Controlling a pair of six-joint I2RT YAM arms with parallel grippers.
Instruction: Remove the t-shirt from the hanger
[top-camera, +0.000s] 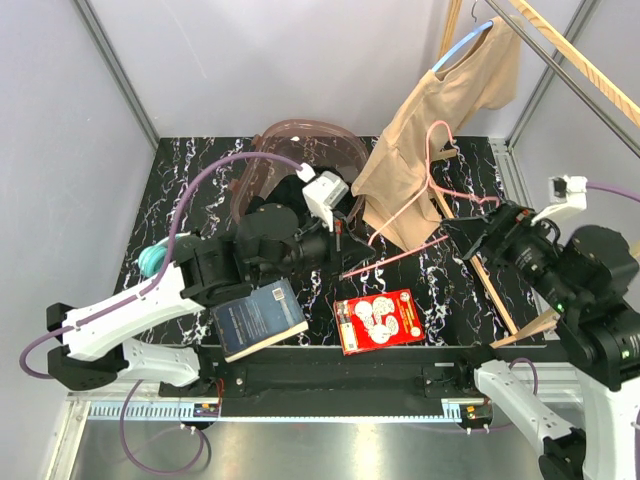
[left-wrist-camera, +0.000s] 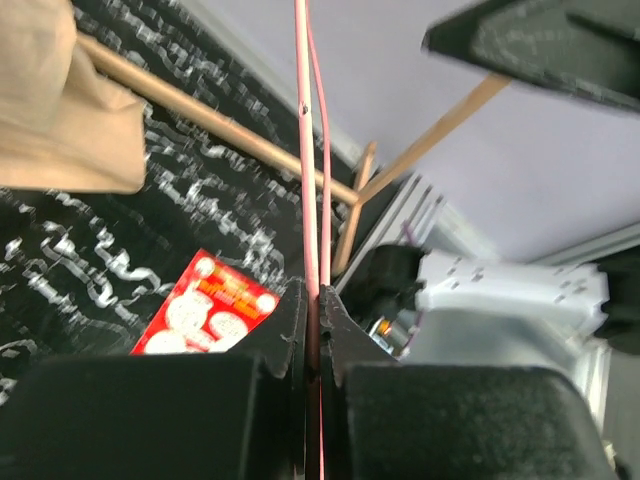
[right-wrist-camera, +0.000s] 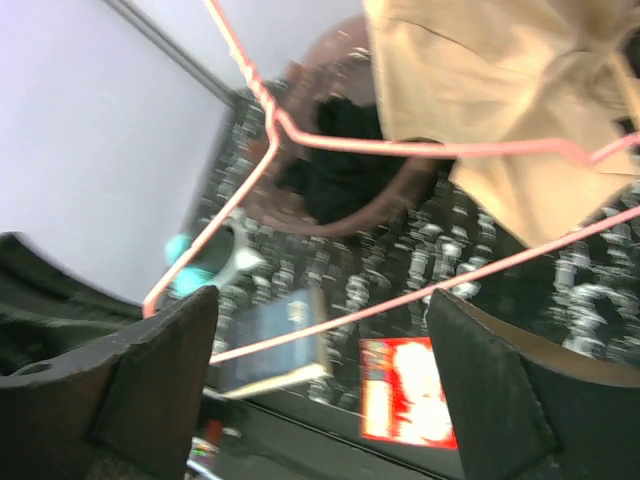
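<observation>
While the left arm reaches in from the near left corner, a teal object (top-camera: 150, 260) sits at the table's (top-camera: 180, 200) left edge and a dark blue book (top-camera: 258, 318) lies just beside the arm. Behind them rests a brownish see-through plastic piece (top-camera: 300, 140). At mid-table the left gripper (top-camera: 345, 258) has its fingers (left-wrist-camera: 290, 320) pressed tight together on the low end of the pink wire hanger (top-camera: 400, 252). A red card of white discs (top-camera: 380, 320) lies near the front edge. The hanger slants up to the right against the beige t-shirt (top-camera: 420, 150), which dangles from the wooden rack (top-camera: 580, 60) at the far right, its hem just above the table. Whether the wire runs inside the shirt I cannot tell. The right gripper (top-camera: 465, 235) hovers beside the hanger's lower bar, fingers (right-wrist-camera: 170, 350) spread wide, clasping nothing.
</observation>
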